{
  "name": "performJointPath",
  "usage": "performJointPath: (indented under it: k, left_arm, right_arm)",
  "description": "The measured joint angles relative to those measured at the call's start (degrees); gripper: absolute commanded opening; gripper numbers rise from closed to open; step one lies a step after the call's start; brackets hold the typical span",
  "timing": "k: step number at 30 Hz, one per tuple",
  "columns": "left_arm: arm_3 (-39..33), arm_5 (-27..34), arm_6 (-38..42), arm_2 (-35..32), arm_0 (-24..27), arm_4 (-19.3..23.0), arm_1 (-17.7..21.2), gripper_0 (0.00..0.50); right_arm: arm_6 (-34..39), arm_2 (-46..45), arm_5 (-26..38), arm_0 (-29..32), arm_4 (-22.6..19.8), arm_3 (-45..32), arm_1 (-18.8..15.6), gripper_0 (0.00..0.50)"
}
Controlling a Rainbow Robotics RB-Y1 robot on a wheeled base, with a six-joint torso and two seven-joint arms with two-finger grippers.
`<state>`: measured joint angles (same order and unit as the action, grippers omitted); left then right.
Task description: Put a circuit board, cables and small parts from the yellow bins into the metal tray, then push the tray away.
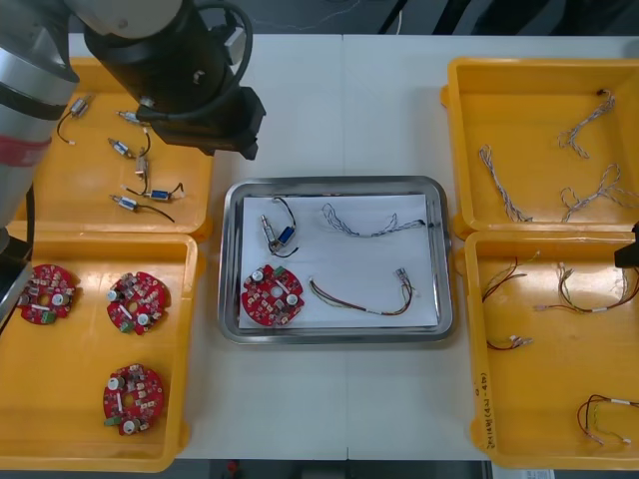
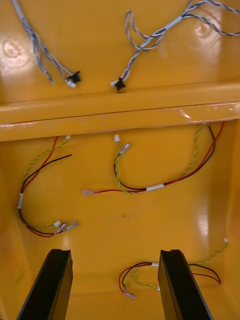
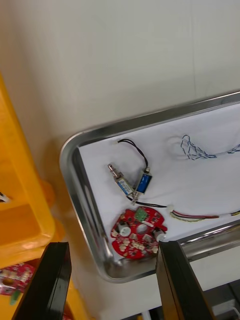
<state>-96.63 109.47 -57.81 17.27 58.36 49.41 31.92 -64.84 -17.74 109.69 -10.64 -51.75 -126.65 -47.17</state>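
The shiny rectangular metal tray (image 1: 232,261), white inside, sits on the tabletop (image 1: 329,399) and holds 1 round red circuit board (image 1: 272,296), 2 small metal parts (image 1: 279,237), 1 twisted blue and white cable (image 1: 374,228) and 1 red and yellow cable (image 1: 364,302). The left fingers (image 3: 52,285) stand apart and empty by the tray's far left corner, beside the far left yellow plastic bin (image 1: 90,180). The right fingers (image 2: 50,285), also apart and empty, hang over the near right yellow bin (image 1: 549,399).

Left arm (image 1: 170,70) hides far-left yellow bin (image 1: 195,200) corner; metal tray (image 3: 70,165) wholly in view.
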Motion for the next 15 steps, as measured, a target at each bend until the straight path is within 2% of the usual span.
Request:
performJointPath:
  k: [4, 9, 15]
  left_arm:
    - [-1.57, 0.04, -3.08, -2.4, -0.51, 0.72, 2.32, 0.5]
    - [-5.78, 0.06, -3.1, -5.89, -4.23, 1.74, 5.72, 0.5]
    - [-9.13, 0.09, -3.56, -9.22, -9.54, 4.27, 10.28, 0.5]
  right_arm:
    - [0.0, 0.45, 0.02, -1.76, -3.25, -0.01, -0.39, 0.5]
    - [0.0, 2.88, 0.06, -4.8, -6.96, -0.01, -1.94, 0.5]
    - [0.0, 7.84, 0.08, -9.12, -8.37, -0.27, -2.73, 0.5]
